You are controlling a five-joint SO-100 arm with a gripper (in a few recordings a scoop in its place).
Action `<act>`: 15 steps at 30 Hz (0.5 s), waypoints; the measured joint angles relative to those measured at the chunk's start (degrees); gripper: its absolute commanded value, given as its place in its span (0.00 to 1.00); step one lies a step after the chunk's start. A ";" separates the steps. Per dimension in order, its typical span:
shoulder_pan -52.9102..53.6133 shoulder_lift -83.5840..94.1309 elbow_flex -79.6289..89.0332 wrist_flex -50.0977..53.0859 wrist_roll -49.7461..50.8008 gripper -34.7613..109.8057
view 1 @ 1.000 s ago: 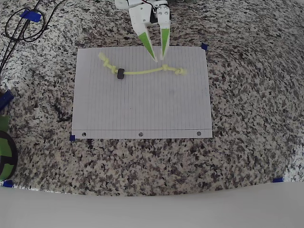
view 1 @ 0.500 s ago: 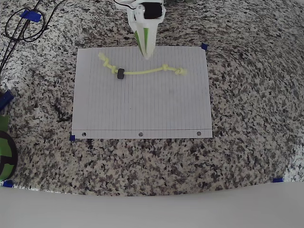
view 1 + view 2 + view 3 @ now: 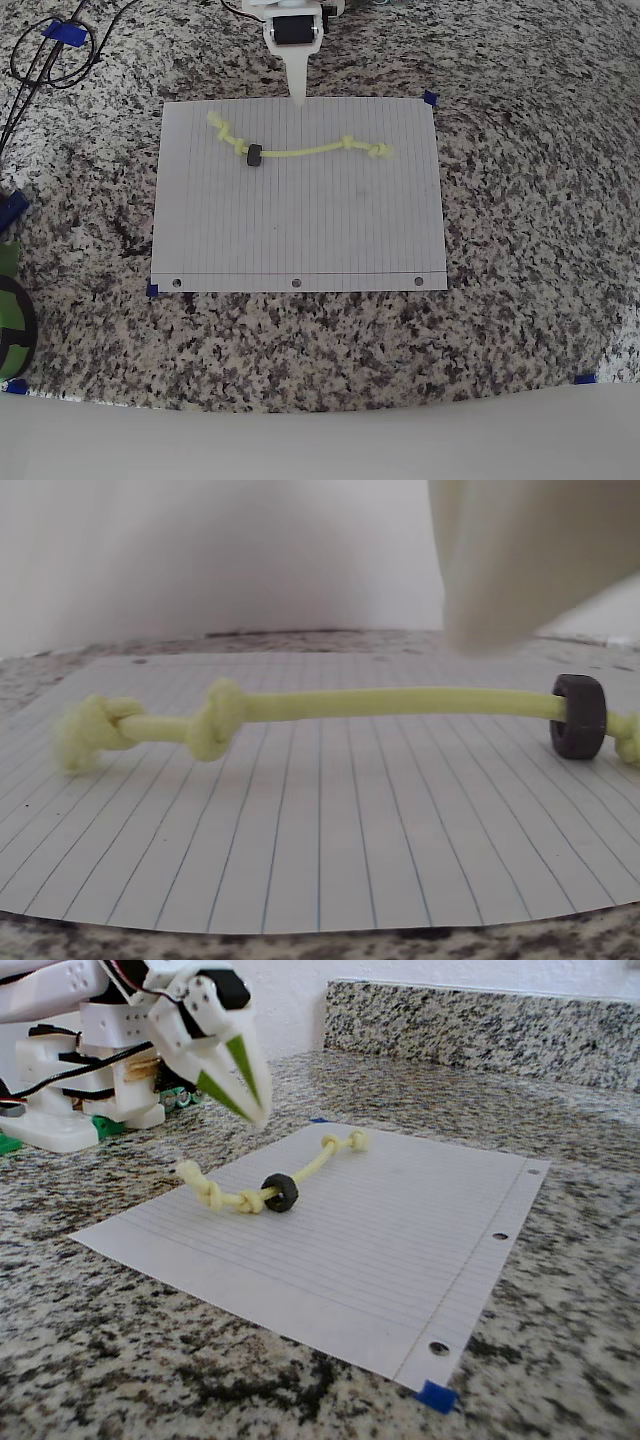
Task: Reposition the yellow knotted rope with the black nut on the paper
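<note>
The pale yellow knotted rope lies across the upper part of the white lined paper, with knots near both ends. The black nut is threaded on it left of the middle. My gripper hangs over the paper's top edge, above and apart from the rope, shut with nothing in it. In the fixed view the gripper points down behind the rope and the nut. The wrist view looks low along the paper at the rope and nut, with a blurred white finger at the top right.
The paper lies on a speckled granite counter. Dark cables loop at the top left, and a green and black object sits at the left edge. Blue tape bits mark the corners. A granite backsplash rises behind the counter.
The gripper's fingers went from open over the rope's right part to shut. The gripper turned edge-on and drew back to the paper's top edge. The rope and nut stayed put.
</note>
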 measured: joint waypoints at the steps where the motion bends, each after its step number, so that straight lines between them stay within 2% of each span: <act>1: 0.44 0.09 0.00 1.76 -0.09 0.24; 6: 0.26 0.09 0.00 5.54 -0.09 0.24; 15: 0.35 0.09 1.23 6.06 -0.09 0.24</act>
